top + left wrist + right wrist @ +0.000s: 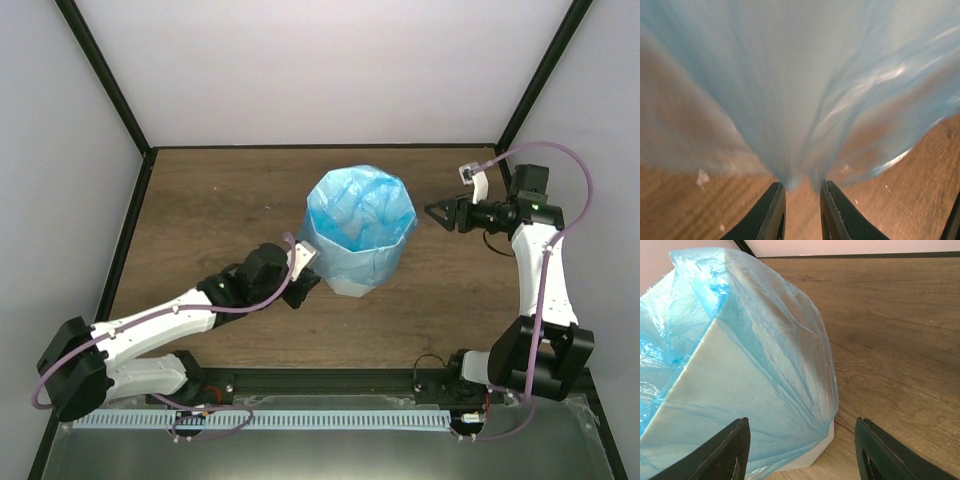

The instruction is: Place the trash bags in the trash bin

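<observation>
The white trash bin (349, 290) stands upright at mid-table. The light-blue trash bag (360, 212) lines it and drapes over the rim, down most of the outer wall. My left gripper (306, 288) is low against the bin's left side. In the left wrist view its jaws (802, 186) stand a narrow gap apart, with a drawn-down point of the bag's film (800, 100) right at the fingertips and bare wood between them. My right gripper (432, 210) is open and empty, just right of the bin near the rim. Its view shows the bag (765, 365) and the bin's bare base (817, 460).
The brown wooden table (210, 200) is bounded by black frame posts and pale walls at the back and sides. A metal rail with the arm bases (300, 415) runs along the near edge.
</observation>
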Controlling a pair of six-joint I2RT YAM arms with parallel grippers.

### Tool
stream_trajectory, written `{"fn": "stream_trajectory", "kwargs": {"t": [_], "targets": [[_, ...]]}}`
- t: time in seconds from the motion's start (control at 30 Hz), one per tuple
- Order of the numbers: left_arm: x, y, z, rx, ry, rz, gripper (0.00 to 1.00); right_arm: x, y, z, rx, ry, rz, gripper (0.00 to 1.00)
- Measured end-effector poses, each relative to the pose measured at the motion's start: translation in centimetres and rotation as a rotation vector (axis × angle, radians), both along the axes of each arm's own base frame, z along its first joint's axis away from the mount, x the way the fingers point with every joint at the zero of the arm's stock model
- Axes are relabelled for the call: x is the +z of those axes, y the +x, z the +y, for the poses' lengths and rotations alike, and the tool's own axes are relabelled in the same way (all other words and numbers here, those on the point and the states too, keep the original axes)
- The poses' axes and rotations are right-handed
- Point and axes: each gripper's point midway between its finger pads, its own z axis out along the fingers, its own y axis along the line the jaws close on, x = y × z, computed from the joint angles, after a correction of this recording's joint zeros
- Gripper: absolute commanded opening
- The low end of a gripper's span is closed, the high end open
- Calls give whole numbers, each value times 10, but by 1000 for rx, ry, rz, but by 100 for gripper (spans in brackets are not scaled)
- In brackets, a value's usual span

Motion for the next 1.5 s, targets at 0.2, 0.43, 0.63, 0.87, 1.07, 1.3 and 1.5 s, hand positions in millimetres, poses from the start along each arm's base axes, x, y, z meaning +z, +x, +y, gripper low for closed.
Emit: {"fn": "stream_trajectory", "kwargs": {"t": [0.2,0.43,0.63,0.87,1.07,1.3,1.5], "targets": [[-24,-10,13,22,99,79,51,-8,1,-1,4,-3,13,59],[52,-20,21,-9,40,20,65,-12,6,-4,-5,-29,1,59],[151,-15,-3,-56,-74,-22,65,-25,42,-16,-25,-45,11,57],[216,31,-45,24,-50,8,62,-43,98,-14,-11,-31,33,57],[202,69,-53,119,36,47,60,-68,105,27,76,-30,76,55],[201,105,-45,188,61,47,56,-93,100,55,139,-39,136,54],[182,103,-48,163,105,79,53,-105,76,77,195,-57,154,53]]}}
